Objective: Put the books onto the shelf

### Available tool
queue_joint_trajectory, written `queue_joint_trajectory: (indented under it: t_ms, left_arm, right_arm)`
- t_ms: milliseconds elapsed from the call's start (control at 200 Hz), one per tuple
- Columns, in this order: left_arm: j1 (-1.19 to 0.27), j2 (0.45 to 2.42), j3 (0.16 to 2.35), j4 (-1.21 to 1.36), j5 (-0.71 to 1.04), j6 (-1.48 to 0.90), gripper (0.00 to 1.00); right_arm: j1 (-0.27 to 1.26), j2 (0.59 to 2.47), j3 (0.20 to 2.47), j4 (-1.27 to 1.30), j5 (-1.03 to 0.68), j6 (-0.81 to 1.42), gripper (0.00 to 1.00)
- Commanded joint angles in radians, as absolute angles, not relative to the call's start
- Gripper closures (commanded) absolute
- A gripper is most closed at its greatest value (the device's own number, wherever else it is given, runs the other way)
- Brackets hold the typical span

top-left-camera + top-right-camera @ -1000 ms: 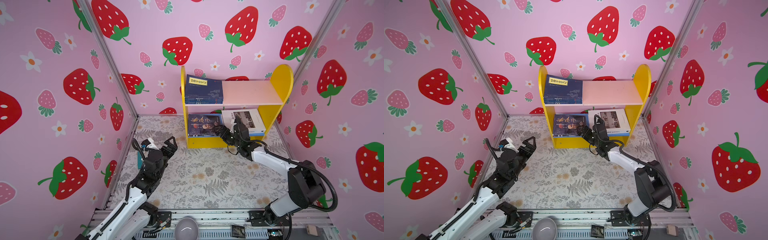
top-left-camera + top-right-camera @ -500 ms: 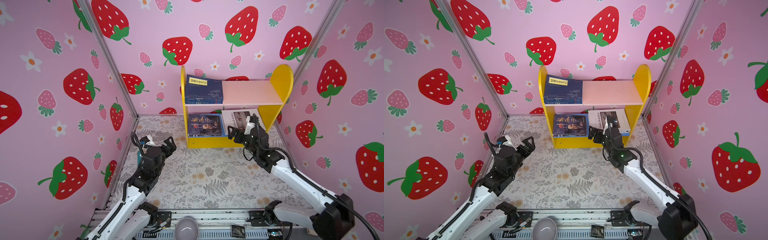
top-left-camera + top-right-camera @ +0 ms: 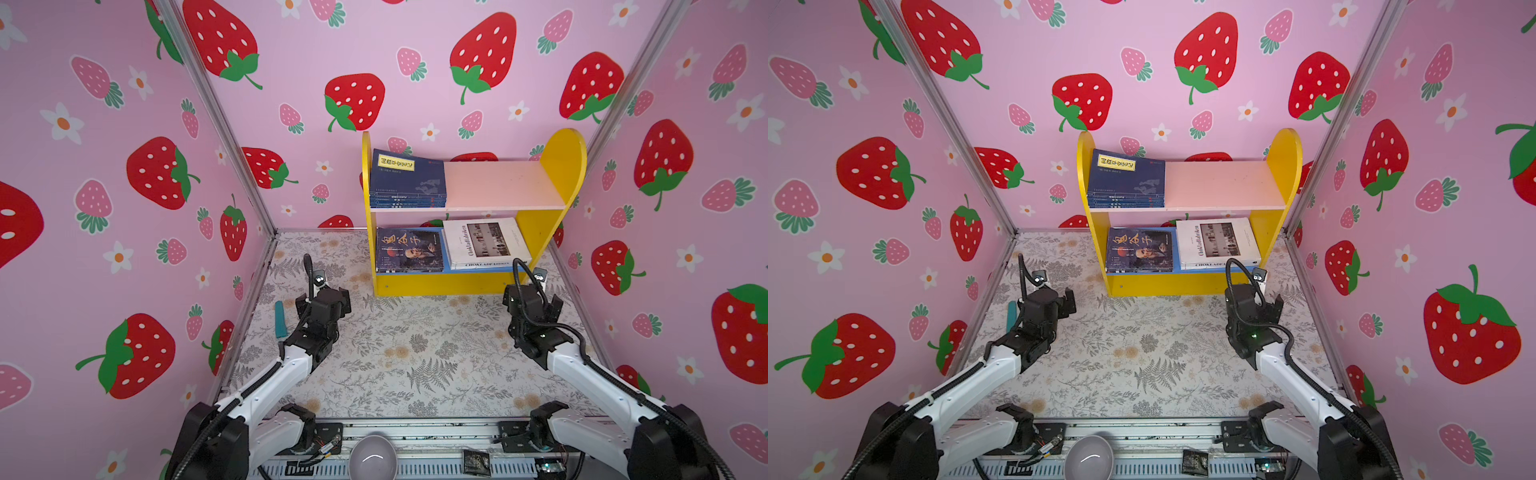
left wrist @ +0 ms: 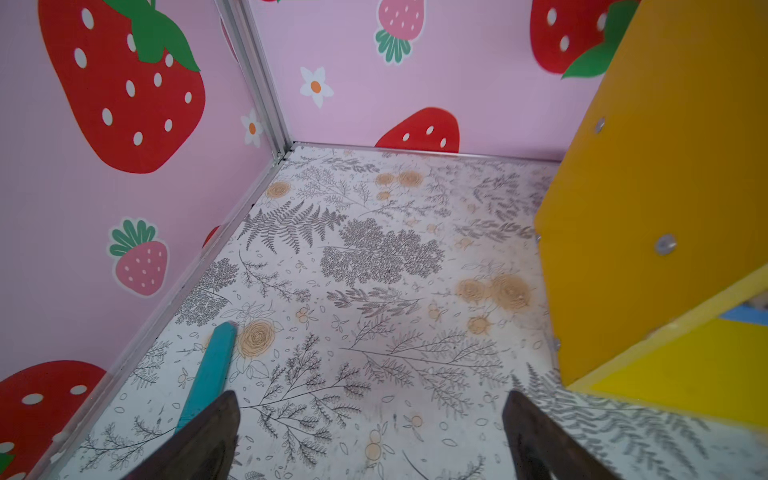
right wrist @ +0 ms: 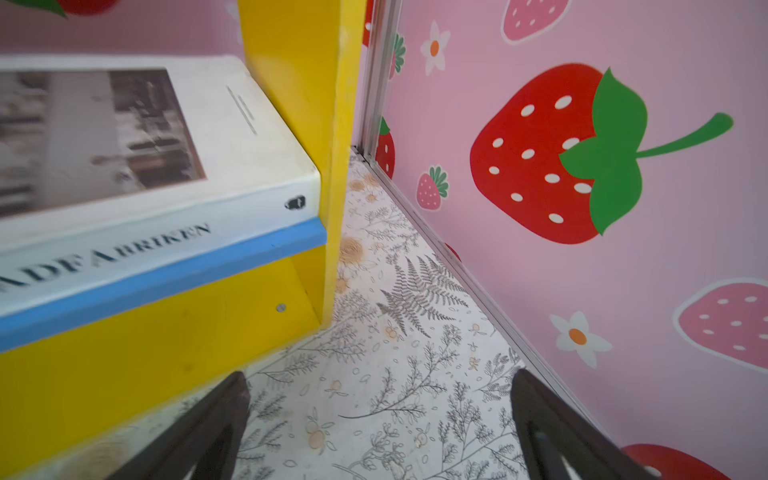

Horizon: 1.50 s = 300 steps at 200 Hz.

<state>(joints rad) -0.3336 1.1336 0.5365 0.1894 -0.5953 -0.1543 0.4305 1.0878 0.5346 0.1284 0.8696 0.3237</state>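
Observation:
The shelf [image 3: 561, 162] stands at the back of the floor in both top views. A stack of navy books [image 3: 407, 178] lies on the left of its pink upper board. On the blue lower board lie a dark portrait book [image 3: 409, 249] and a thick white book [image 3: 484, 243], side by side. My left gripper [image 3: 324, 297] hovers open over the floor, left of the shelf, holding nothing. My right gripper [image 3: 534, 297] is open and empty just off the shelf's front right corner. In the right wrist view the white book [image 5: 232, 137] lies flat against the yellow side panel [image 5: 299, 83].
A teal stick [image 3: 281, 319] lies on the floor by the left wall, close to my left gripper [image 4: 372, 415]. A grey bowl [image 3: 372, 459] sits on the front rail. Strawberry-patterned walls close in the floor on three sides.
My right arm has drawn back from the white book on the lower board to the shelf's front right corner. My left gripper has come down and turned.

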Motion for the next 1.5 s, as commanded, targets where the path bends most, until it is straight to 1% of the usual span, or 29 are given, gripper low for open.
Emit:
queue_joint_trajectory:
  t_ms: [0,145,245,285,340,390,480,525,550,595,640,730,815,880,935,985,1055,1115,1165,1260,1496]
  left_arm:
    - [-0.276,1.185,0.482,0.366,-0.609,-0.055,0.01]
    - [-0.173,1.268,0.375,0.576,-0.468,-0.091,0.01]
    - [-0.142,1.321,0.396,0.622,-0.42,-0.075,0.01]
    - [-0.137,1.351,0.394,0.678,-0.393,-0.052,0.01]
    - [-0.132,1.388,0.415,0.696,-0.421,-0.036,0.01]
    - [-0.12,1.42,0.414,0.729,-0.384,-0.023,0.01]
    - [-0.101,1.513,0.369,0.907,-0.369,-0.029,0.01]
    - [-0.088,1.555,0.372,0.947,-0.36,-0.041,0.01]
    - [-0.085,1.56,0.386,0.932,-0.36,-0.044,0.01]
    - [-0.079,1.54,0.416,0.829,-0.334,-0.049,0.01]
    - [-0.064,1.554,0.411,0.861,-0.321,-0.059,0.01]
    - [-0.051,1.549,0.427,0.823,-0.32,-0.076,0.01]
    - [-0.029,1.546,0.431,0.803,-0.286,-0.091,0.01]
    - [-0.03,1.547,0.433,0.799,-0.284,-0.09,0.01]
    - [-0.028,1.549,0.434,0.802,-0.284,-0.091,0.01]
    - [-0.029,1.549,0.437,0.795,-0.276,-0.087,0.01]
    - [-0.021,1.552,0.45,0.776,-0.185,-0.059,0.01]
    - [-0.013,1.555,0.458,0.766,-0.109,-0.036,0.01]
    - [-0.002,1.555,0.462,0.758,-0.073,-0.038,0.01]
    - [0.0,1.556,0.463,0.757,-0.07,-0.038,0.01]
    - [-0.001,1.551,0.455,0.765,-0.074,-0.037,0.01]
  right_arm:
    - [0.373,1.107,0.471,0.26,0.81,0.301,0.0]
    - [0.291,1.062,0.252,0.664,0.709,0.224,0.0]
    - [0.235,1.072,0.174,0.866,0.63,0.205,0.0]
    - [0.225,1.103,0.163,0.937,0.624,0.178,0.0]
    - [0.218,1.161,0.15,1.042,0.625,0.141,0.0]
    - [0.215,1.218,0.13,1.146,0.615,0.117,0.0]
    - [0.214,1.336,0.11,1.31,0.58,0.097,0.0]
    - [0.214,1.388,0.108,1.387,0.58,0.067,0.0]
    - [0.207,1.41,0.104,1.42,0.577,0.067,0.0]
    - [0.2,1.452,0.108,1.444,0.557,0.078,0.0]
    - [0.198,1.495,0.111,1.505,0.527,0.048,0.0]
    - [0.198,1.502,0.135,1.441,0.43,0.025,0.0]
    - [0.201,1.623,0.168,1.539,0.416,-0.013,0.0]
    - [0.186,1.567,0.247,1.276,0.363,0.016,0.0]
    - [0.151,1.598,0.248,1.33,0.32,0.032,0.0]
    - [0.15,1.575,0.258,1.266,0.314,0.038,0.0]
    - [0.149,1.59,0.256,1.301,0.313,0.036,0.0]
    - [0.149,1.579,0.259,1.271,0.31,0.037,0.0]
    - [0.144,1.585,0.263,1.275,0.263,0.021,0.0]
    - [0.118,1.581,0.279,1.233,0.142,0.006,0.0]
    - [0.118,1.575,0.27,1.248,0.138,0.002,0.0]
